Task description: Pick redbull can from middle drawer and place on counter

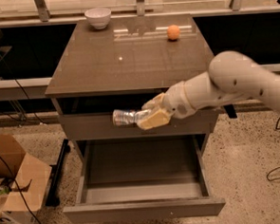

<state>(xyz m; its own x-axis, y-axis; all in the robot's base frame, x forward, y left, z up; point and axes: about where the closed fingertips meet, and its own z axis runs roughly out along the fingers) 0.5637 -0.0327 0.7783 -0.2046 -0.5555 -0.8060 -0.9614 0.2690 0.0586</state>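
Jaws are pinching the redbull can (126, 117) by its 3 o'clock end, holding it sideways mid-frame, lifted out above the open middle drawer (141, 167) at 6 o'clock, so raising it onto the bench (104, 64) at 12 o'clock is looking like the next move

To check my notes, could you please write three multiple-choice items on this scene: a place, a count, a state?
1. How many things lie on the counter? A one; B two; C four.
2. Where is the redbull can? A in the hand, above the middle drawer; B on the counter; C on the floor.
3. The middle drawer is: A shut; B pulled open; C lifted out.
Answers: B, only the white bowl and orange ball are there; A, the hand grips it; B, its floor shows.
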